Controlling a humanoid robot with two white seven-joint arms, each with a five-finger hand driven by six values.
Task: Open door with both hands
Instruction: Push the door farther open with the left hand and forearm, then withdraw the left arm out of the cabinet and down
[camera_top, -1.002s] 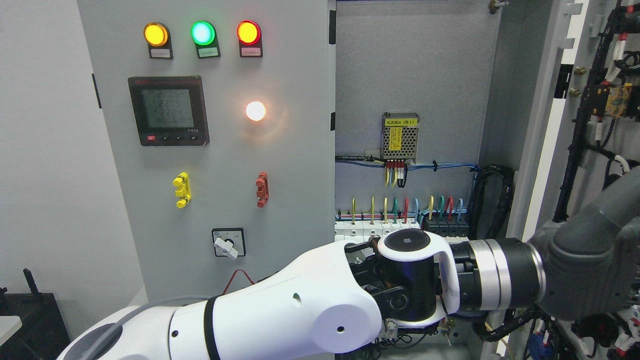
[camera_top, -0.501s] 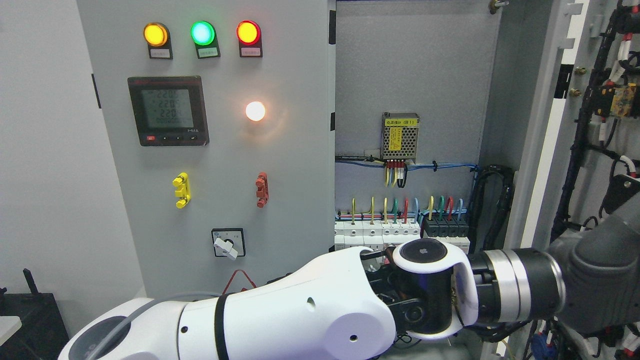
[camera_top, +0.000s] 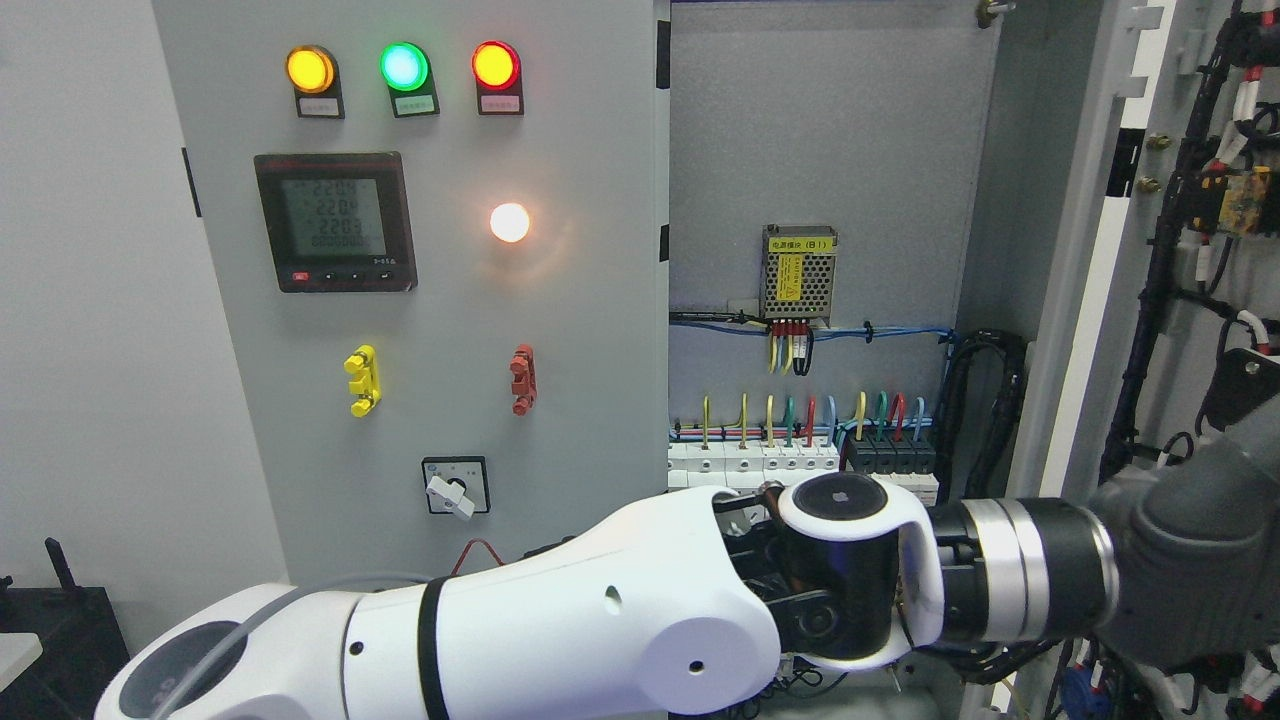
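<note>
The grey cabinet's right door (camera_top: 1085, 300) stands swung open at the picture's right, and its inner face carries black wiring (camera_top: 1165, 230). The left door (camera_top: 590, 330), with its lamps and meter, is closed. My left arm (camera_top: 560, 640) comes in from the lower left and reaches across the open compartment. Its grey hand (camera_top: 1185, 570) lies low by the open door at the right edge. The fingers are out of sight. No right arm shows.
The open compartment holds a small power supply (camera_top: 800, 272), a row of breakers (camera_top: 800, 462) with coloured wires and a black cable bundle (camera_top: 985, 400). The closed door carries four lamps, a meter (camera_top: 335, 222) and a rotary switch (camera_top: 455, 487). A black object (camera_top: 60, 620) sits at lower left.
My left arm moved right and dropped lower across the open compartment, then eased slightly back up and left. The open door looks almost unmoved.
</note>
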